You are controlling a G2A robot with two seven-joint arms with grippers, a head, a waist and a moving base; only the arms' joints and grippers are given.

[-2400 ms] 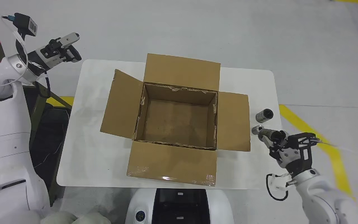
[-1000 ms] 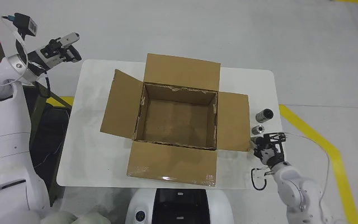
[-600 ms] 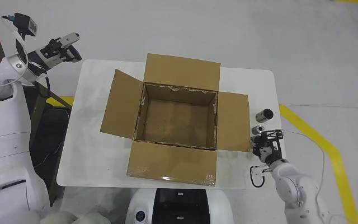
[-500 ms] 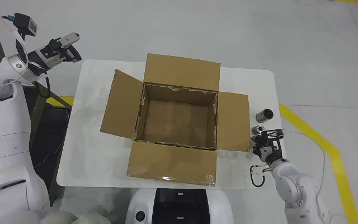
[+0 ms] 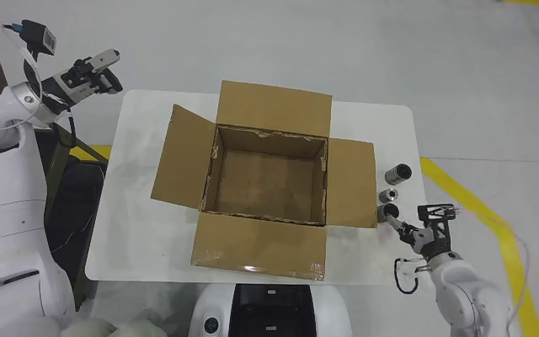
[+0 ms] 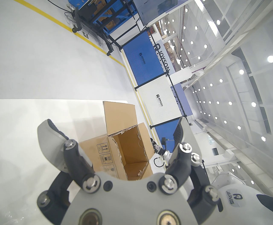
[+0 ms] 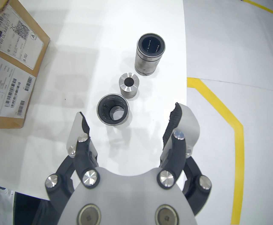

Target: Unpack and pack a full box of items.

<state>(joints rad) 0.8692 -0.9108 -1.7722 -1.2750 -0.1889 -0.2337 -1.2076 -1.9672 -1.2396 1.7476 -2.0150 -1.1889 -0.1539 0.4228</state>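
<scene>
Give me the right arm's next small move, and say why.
Probably ease the open right gripper forward and down to straddle the ring, the nearest of three metal parts standing in a row on the table. The box looks empty, so packing likely starts here.

A white table (image 5: 139, 219) stands on a pale grey floor (image 5: 337, 42). A yellow floor line (image 7: 215, 97) bends near the table's right edge. Farther off in the hall are a blue partition panel (image 6: 145, 61), a white panel (image 6: 159, 101) just beside it, and a black wheeled workstation (image 6: 89, 15), under rows of round ceiling lights (image 6: 241, 71).
</scene>
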